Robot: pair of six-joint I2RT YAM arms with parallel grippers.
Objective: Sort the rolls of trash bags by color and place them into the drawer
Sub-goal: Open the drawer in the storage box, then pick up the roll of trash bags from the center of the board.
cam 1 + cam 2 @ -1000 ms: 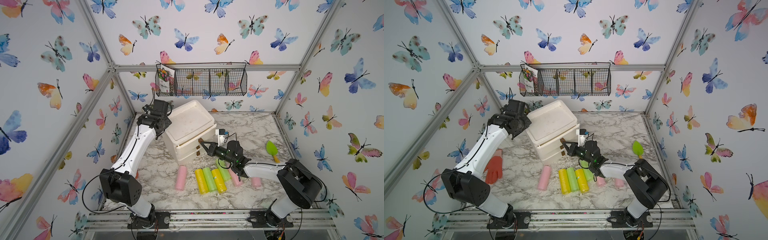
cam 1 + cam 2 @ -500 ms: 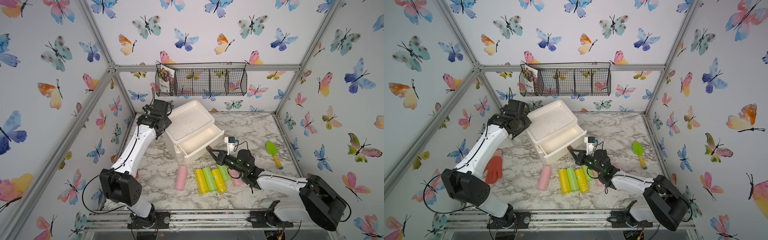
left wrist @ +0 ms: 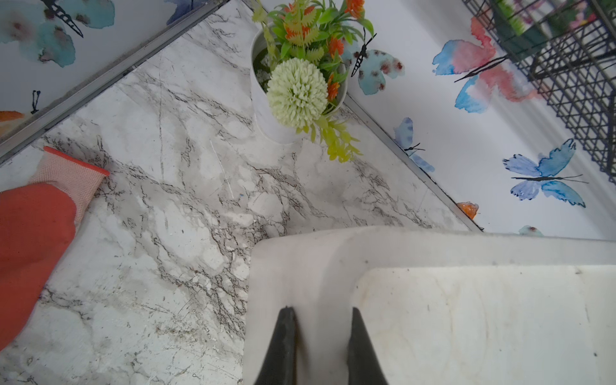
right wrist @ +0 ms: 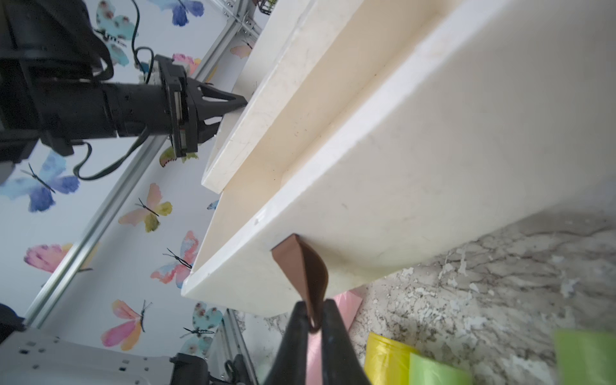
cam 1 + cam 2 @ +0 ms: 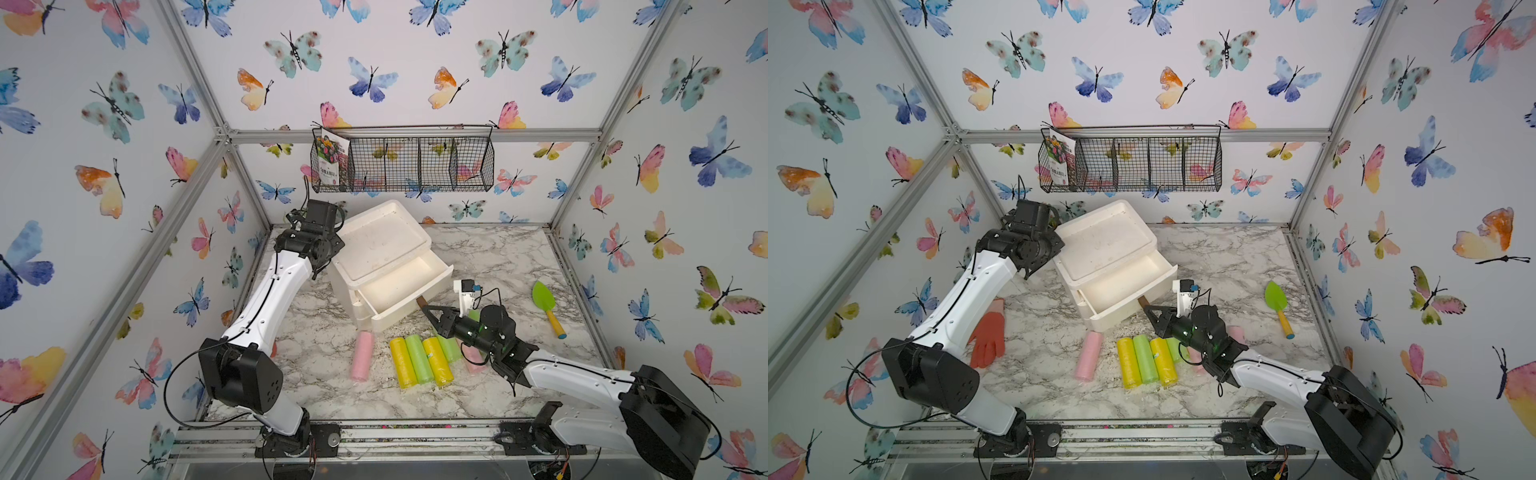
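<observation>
Several rolls (image 5: 419, 359) lie beside the open drawer (image 5: 415, 301) (none inside yet): with your left gripper (image 3: 320, 308) clamping the cabinet (image 5: 382, 241), your right gripper (image 4: 315, 305), jaws narrow about the brown tab (image 4: 301, 263), must back off and fetch one color.

Coloured rolls (image 5: 401, 362) before open drawer (image 5: 415, 306)

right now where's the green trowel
In both top views the green trowel lies flat on the marble table at the robot's right, near the right wall, well clear of the open drawer.
</observation>
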